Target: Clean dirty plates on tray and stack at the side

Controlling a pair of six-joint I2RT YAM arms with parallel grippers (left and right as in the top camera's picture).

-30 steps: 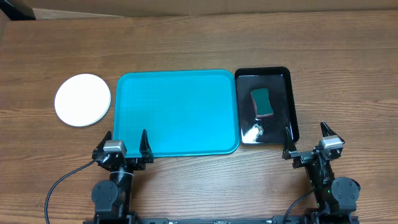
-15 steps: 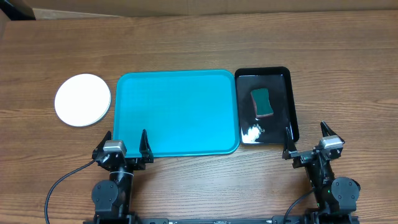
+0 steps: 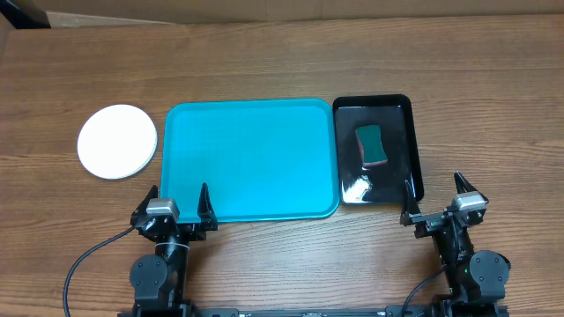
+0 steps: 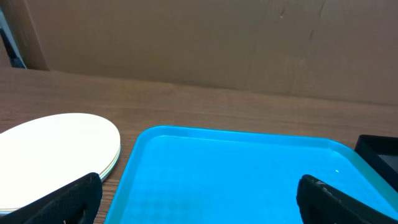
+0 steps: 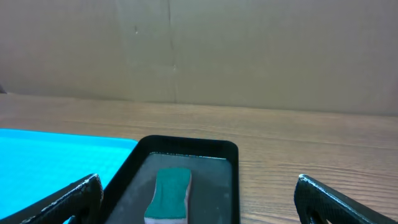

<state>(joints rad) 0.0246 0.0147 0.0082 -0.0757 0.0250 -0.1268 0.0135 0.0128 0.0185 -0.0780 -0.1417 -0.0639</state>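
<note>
Currently; left jaws wide, empty, by tray (image 3: 251,158); right jaws wide, empty

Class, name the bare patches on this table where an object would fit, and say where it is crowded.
The turquoise tray is all free inside. Bare tabletop runs along the far side behind the plate stack and both trays, and in front between left hand and right hand. Crowded: the black tray, holding the sponge.
</note>
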